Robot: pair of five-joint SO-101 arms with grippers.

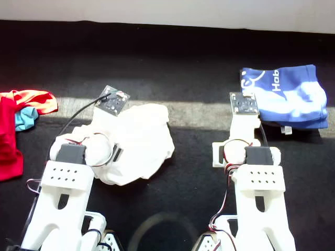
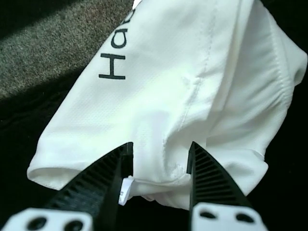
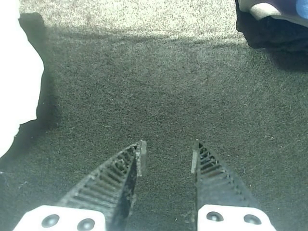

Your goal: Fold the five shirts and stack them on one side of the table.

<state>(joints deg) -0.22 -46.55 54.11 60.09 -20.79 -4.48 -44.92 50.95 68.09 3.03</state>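
Observation:
A crumpled white shirt (image 1: 138, 141) with black lettering lies left of the table's middle. My left gripper (image 2: 159, 161) is open right over its hem, with the fabric (image 2: 192, 86) and a small tag (image 2: 126, 187) between the fingers. A folded blue and white shirt (image 1: 285, 97) rests at the back right. My right gripper (image 3: 167, 156) hangs open over bare dark felt, with nothing between its fingers. From there the white shirt (image 3: 17, 82) is off to one side and the blue shirt (image 3: 274, 9) lies ahead.
A loose heap of red (image 1: 9, 141), orange (image 1: 36, 99) and teal (image 1: 25, 117) shirts sits at the left edge. The dark felt table (image 1: 199, 157) has open space between the two arms and along the back, where a sunlit strip crosses it.

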